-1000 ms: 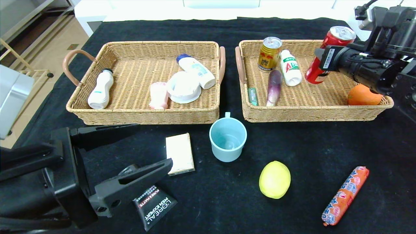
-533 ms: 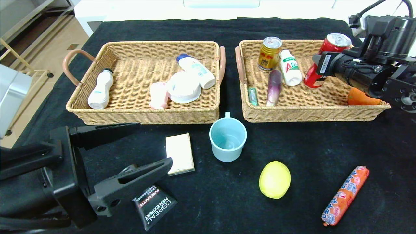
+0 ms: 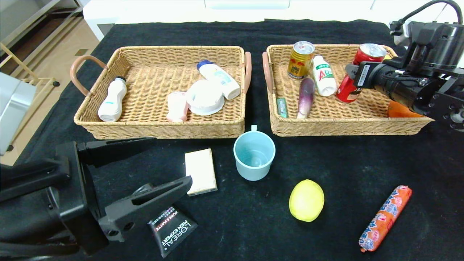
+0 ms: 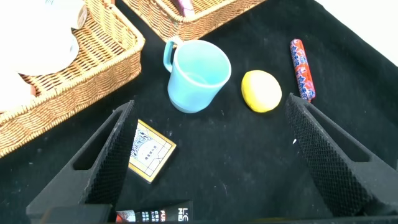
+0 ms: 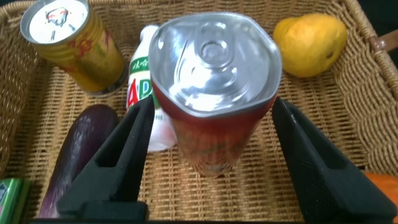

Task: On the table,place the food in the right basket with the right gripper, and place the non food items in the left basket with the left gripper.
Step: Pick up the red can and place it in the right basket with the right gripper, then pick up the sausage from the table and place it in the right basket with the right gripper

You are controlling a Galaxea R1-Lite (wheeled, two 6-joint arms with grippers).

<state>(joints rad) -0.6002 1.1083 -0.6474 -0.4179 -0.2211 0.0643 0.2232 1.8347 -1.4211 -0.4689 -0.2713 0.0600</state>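
My right gripper (image 3: 359, 72) is shut on a red soda can (image 3: 364, 58), held tilted low inside the right basket (image 3: 344, 128), its base at the wicker floor. In the right wrist view the can (image 5: 211, 93) sits between the two fingers of the gripper (image 5: 212, 109). My left gripper (image 3: 170, 161) is open and empty, low over the near left of the table, with a L'Oreal tube (image 3: 172, 230) and a card box (image 3: 200, 171) beside it. A blue cup (image 3: 253, 156), a lemon (image 3: 306, 200) and an orange sausage (image 3: 385, 218) lie on the black cloth.
The right basket holds a gold can (image 3: 300, 59), a white AD bottle (image 3: 323, 76), an eggplant (image 3: 305, 98), a green pack (image 3: 281, 107) and an orange (image 3: 398, 108). The left basket (image 3: 159, 130) holds bottles and a white round tub (image 3: 204, 97).
My right gripper has come down and slightly left with the red can, from a little higher in the basket to low inside the basket. The left arm has not moved.
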